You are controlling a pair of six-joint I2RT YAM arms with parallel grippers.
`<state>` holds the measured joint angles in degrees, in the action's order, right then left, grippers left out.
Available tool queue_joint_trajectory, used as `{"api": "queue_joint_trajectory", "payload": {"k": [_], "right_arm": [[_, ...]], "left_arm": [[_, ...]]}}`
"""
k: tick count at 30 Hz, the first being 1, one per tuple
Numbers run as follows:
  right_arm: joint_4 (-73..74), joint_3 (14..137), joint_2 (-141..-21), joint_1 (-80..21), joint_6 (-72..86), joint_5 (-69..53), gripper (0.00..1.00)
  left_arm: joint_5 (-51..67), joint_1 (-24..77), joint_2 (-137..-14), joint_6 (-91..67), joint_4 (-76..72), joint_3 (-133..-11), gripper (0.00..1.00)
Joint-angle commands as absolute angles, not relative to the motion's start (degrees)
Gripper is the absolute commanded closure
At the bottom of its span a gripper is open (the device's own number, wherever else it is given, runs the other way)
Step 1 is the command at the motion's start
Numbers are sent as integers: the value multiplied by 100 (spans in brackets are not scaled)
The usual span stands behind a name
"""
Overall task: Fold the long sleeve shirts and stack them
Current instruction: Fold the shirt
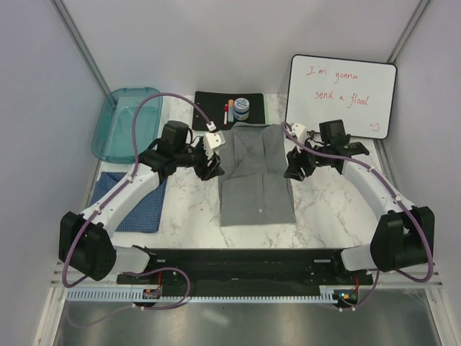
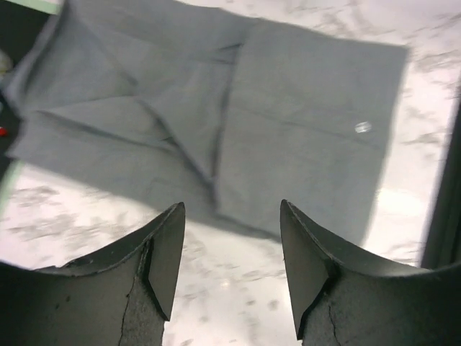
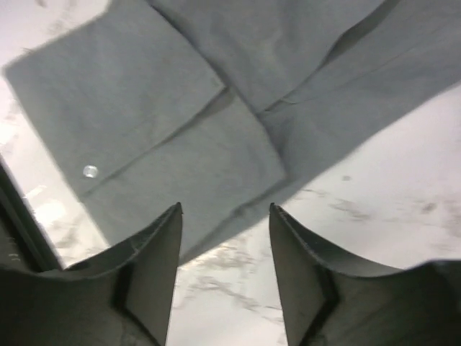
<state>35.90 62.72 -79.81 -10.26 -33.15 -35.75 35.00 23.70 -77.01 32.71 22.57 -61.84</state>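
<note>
A grey shirt (image 1: 257, 173) is seen lying folded into a long rectangle at the middle of the marble surface (image 1: 324, 205), its collar end toward the far side and a small white button (image 1: 258, 210) showing near its near edge. The left gripper (image 1: 212, 167) is held just beside the shirt's left edge and the right gripper (image 1: 294, 167) just beside its right edge, so that the shirt lies between the two.

In the left wrist view the left gripper (image 2: 230, 267) is shown with its fingers (image 2: 162, 259) spread apart. Nothing is held between them, and only bare marble is seen in the gap. The grey shirt (image 2: 288, 130) lies just beyond the fingertips, with folded layers overlapping across it.

In the right wrist view the right gripper (image 3: 225, 270) is likewise spread, with nothing pinched. The edge of the grey shirt (image 3: 180, 108) runs close past the fingertips – whether it is touched cannot be told.

A blue cloth (image 1: 133, 202) is laid flat at the left side of the surface, partly covered by the left arm and well apart from both grippers. Beyond it a teal tray (image 1: 126, 122) is placed. A black mat (image 1: 209, 104) with small items lies at the far edge, just behind the grey shirt's collar end, and a whiteboard (image 1: 342, 94) with red writing is propped at the far right.
</note>
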Motion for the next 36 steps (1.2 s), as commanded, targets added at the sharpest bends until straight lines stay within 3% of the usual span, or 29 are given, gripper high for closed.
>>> {"api": "queue_joint_trajectory", "payload": {"k": [1,9,20,26,30,36], "right_arm": [[3815,6056,-8182,-1151,-1514,-4631,51],[2488,5169,-8762,-1538,-220,-5247,53],[1811,4888,-10582,-1547,-35,-5027,55],[1931,4569,-9784,-1644,44,-5150,53],[2654,5167,-9011,-1661,-519,-5317,53],[1259,5072,-8604,-2196,948,-5537,55]], "left_arm": [[4173,2846,-7839,1602,2654,-5986,39],[5404,3348,-8972,-579,1619,-5547,43],[4834,2751,-10775,-1151,993,-5195,46],[5333,2742,-9943,-783,967,-4668,45],[5502,2742,-8389,-160,1264,-4333,42],[6064,2996,-8094,-166,1468,-4149,43]]}}
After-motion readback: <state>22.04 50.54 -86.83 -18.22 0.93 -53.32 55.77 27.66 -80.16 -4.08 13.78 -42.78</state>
